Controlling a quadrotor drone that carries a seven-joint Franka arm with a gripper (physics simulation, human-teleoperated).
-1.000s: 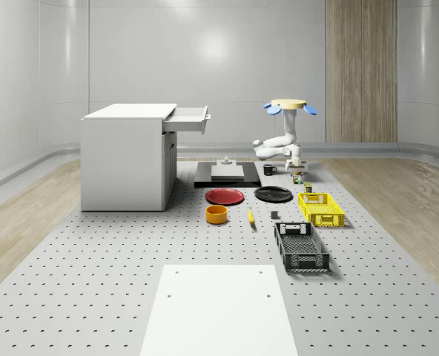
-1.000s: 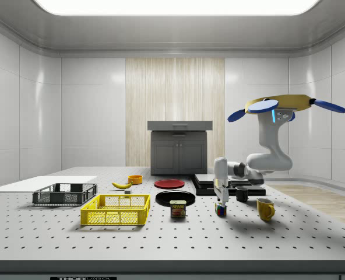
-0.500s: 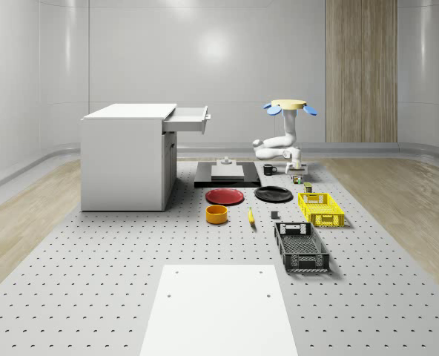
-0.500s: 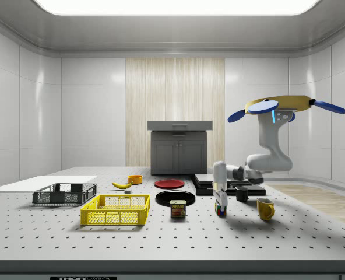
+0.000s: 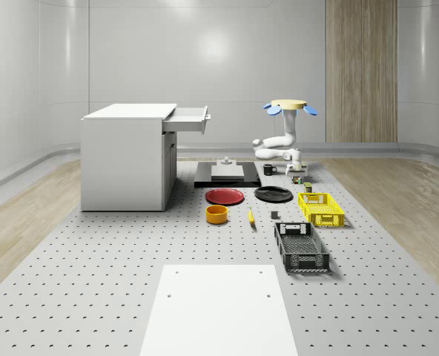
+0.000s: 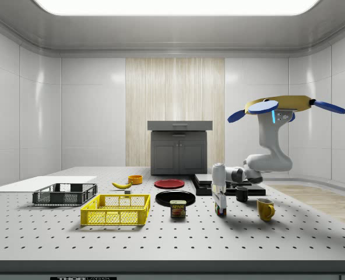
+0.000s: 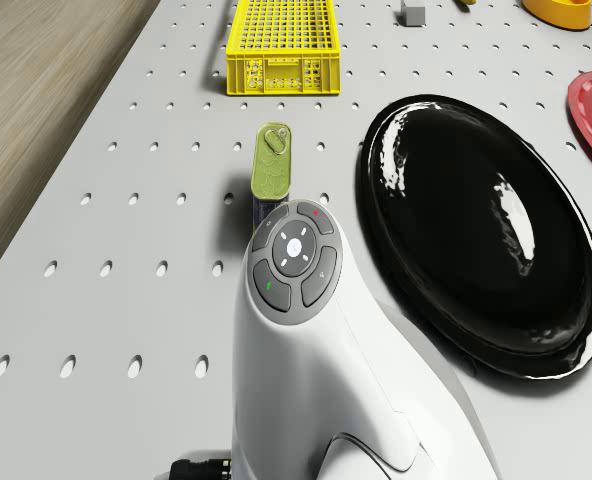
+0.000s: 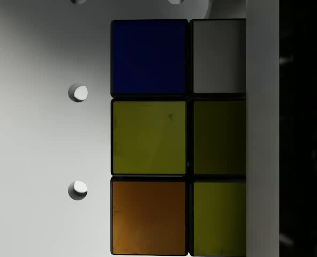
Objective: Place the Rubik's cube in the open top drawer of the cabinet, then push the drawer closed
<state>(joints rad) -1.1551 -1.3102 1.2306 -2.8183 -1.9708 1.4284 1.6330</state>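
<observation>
The drone (image 6: 286,105) hovers over the surface's (image 6: 161,233) right side; its end effector (image 6: 219,208) hangs directly above the Rubik's cube (image 8: 169,139); whether its grip is spread, I cannot tell.

The drone (image 6: 286,105) is showing a flat tan-yellow body with blue rotor blades. The arm (image 6: 268,153) is gleaming glossy white with grey joints, wearing a grey round button pad (image 7: 296,263) near its wrist.

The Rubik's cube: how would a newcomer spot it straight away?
Start at the yellow basket on the table in the side view. Past the food tin toward that view's right, the Rubik's cube sits under the tool. It alone has many-coloured squares.
</observation>
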